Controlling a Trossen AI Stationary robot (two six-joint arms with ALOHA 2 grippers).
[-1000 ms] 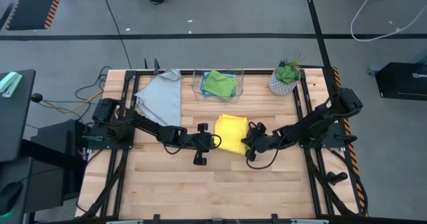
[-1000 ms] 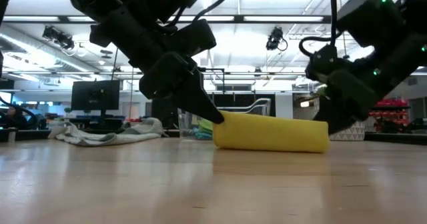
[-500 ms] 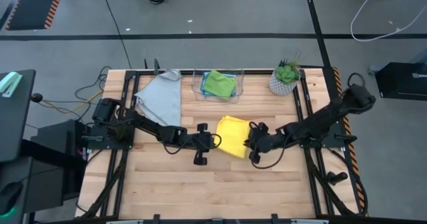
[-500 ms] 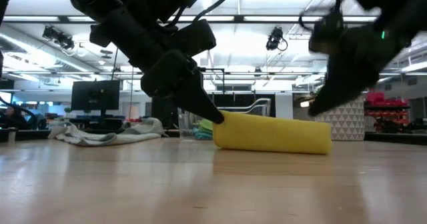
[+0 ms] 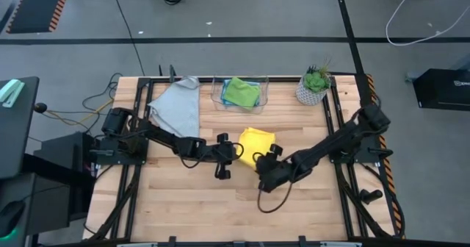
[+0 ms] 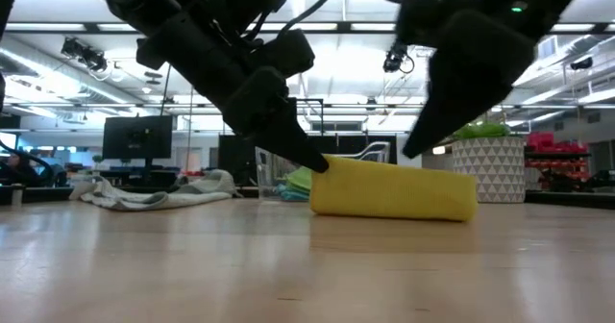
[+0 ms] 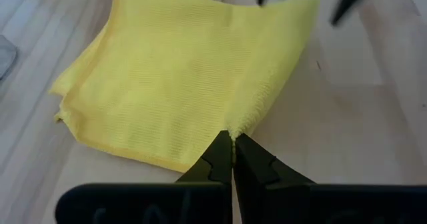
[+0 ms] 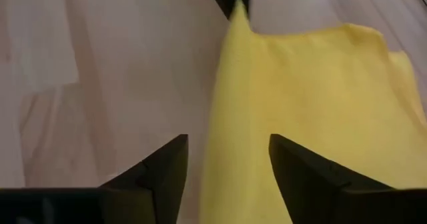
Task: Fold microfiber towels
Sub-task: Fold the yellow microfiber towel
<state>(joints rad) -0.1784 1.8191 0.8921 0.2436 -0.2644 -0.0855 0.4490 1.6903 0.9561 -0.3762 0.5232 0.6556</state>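
A folded yellow microfiber towel (image 5: 257, 140) lies on the wooden table's middle. My left gripper (image 5: 236, 153) reaches in from the left and is shut on the towel's left end (image 6: 322, 167). My right gripper (image 8: 227, 161) hovers open just above the towel's near part, touching nothing; the low view shows it raised over the towel (image 6: 394, 190). A grey towel (image 5: 178, 107) lies spread out at the far left. A green towel (image 5: 241, 92) lies in a clear bin on top of a blue one. My left gripper pinches a corner of the yellow towel (image 7: 235, 132), where a folded edge ends, between its two fingertips. The fingers slant down from the table's left. The towel's near side stands up from the table in a bulging fold.
The clear bin (image 5: 217, 100) stands at the far edge's middle, and a potted plant (image 5: 314, 87) at the far right. Bare wood lies open along the near half of the table (image 5: 220, 210).
My right gripper has let go of the yellow towel's right end, risen, and swung toward the table's left and near side; it now stands over the towel. The towel has stayed on the table, still held at its left end.
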